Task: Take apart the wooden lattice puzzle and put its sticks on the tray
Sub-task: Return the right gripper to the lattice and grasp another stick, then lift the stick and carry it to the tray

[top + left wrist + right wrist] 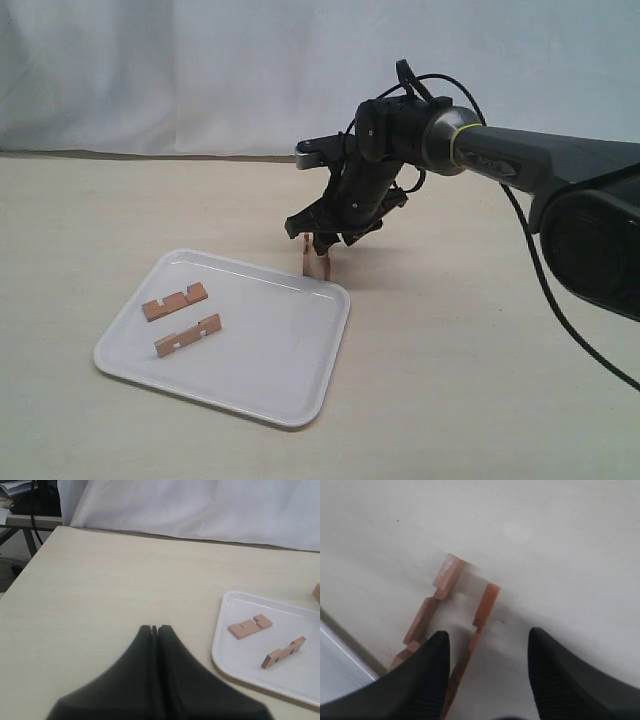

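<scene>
What is left of the wooden lattice puzzle [316,262] stands on the table just past the tray's far right corner; in the right wrist view it shows as two upright notched sticks [431,612] [481,615] side by side. My right gripper [325,240] hangs open right above them, one finger [427,675] overlapping the nearer stick, nothing held. The white tray [280,360] holds two loose sticks [175,300] [188,335] at its left. My left gripper [154,628] is shut and empty over bare table, left of the tray [235,670].
A white cloth backdrop [180,70] hangs behind the table. The right arm's dark body [590,230] and a cable [560,310] fill the right side. The table's left edge [30,560] shows in the left wrist view.
</scene>
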Robot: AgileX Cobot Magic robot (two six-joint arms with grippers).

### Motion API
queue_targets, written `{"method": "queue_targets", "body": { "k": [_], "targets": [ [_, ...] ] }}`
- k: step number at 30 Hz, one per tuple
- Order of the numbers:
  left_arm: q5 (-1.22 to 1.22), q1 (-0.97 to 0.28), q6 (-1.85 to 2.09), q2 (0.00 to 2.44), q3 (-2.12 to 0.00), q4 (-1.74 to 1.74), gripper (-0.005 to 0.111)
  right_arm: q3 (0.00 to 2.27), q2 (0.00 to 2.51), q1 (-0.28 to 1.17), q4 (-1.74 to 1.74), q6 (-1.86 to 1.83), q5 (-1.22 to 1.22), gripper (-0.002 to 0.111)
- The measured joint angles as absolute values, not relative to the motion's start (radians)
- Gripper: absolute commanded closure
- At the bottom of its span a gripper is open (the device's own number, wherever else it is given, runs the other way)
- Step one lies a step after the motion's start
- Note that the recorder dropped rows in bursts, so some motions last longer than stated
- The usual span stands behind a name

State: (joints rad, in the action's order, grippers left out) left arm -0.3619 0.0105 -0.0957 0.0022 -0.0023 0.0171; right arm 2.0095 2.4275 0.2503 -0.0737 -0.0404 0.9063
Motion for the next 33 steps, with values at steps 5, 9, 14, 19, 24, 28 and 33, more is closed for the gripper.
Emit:
{"method": "queue_targets", "body": {
  "k": [5,9,14,19,24,28,33],
  "targets": [
    [-0.362,0.011,-0.096,0.002,-0.002,0.017,0.107,2.01,2.453,0.25,-0.074,-0.04,0.906,0.071],
    [-0.362,0.011,-0.096,0.002,-0.002,0.017,0.107,2.01,2.455,0.25,-0.074,-0.04,0.906,0.104],
    [-0.362,0.011,-0.096,0.002,-0.002,0.017,0.107,2.01,2.443,0.249,-0.068,-0.052,0.905,0.104],
    [-0.362,0.011,-0.096,0.002,-0.002,0.017,0.107,2.01,2.359,0.249,-0.008,-0.065,0.902,0.104],
    [-0.362,0.011,-0.096,0.002,-0.002,0.017,0.107,2.01,2.276,0.247,-0.019,-0.169,0.93,0.104],
    [-0.362,0.011,-0.096,0.002,-0.002,0.017,0.107,1.989,2.247,0.251,-0.169,-0.338,0.956,0.104],
    [-0.362,0.011,-0.096,0.002,-0.002,0.017,0.107,1.964,2.245,0.282,-0.382,-0.557,1.007,0.104]
  ]
}}
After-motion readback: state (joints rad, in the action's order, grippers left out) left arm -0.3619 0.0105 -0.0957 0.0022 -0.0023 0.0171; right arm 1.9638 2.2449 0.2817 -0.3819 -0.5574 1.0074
